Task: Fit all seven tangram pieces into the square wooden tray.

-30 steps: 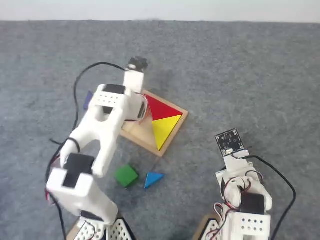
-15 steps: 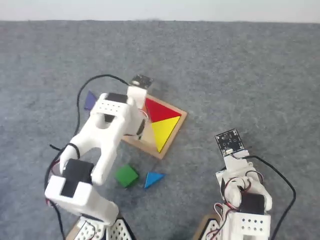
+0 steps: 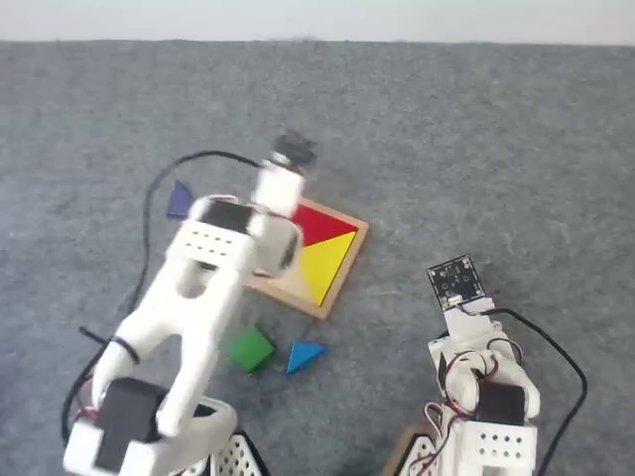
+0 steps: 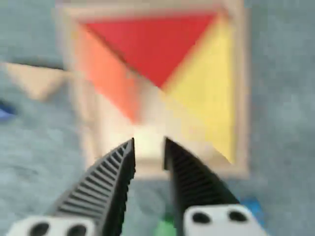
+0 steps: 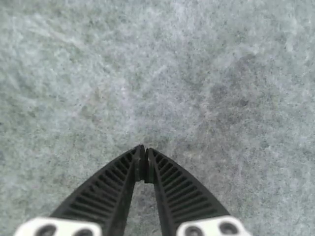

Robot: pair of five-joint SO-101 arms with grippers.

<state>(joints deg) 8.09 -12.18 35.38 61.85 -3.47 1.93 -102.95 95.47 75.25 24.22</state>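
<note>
Positioning step: the left gripper is being held above the square wooden tray, over the bare floor area beside the orange piece. The next pick is being judged as pending.
Pincer, left: the jaws are being held slightly apart, with nothing between them.
Pincer, right: the right gripper is being held with tips together over the bare grey carpet, well apart from the tray.
Tray contents: a red triangle and a yellow triangle are being shown seated edge to edge, with the orange piece against the red one.
Loose pieces: a green square and a small blue triangle are lying near the tray; a blue-violet piece is lying beyond the left arm; a pale triangle is lying just beside the tray.
Technique: each piece is best being gripped across two flat edges, turned to match the open gap while lifted, and lowered flat. Seated pieces are likely to be disturbed if a corner is being dragged across them.
Markings: no legible brand, label or writing is being shown.
</note>
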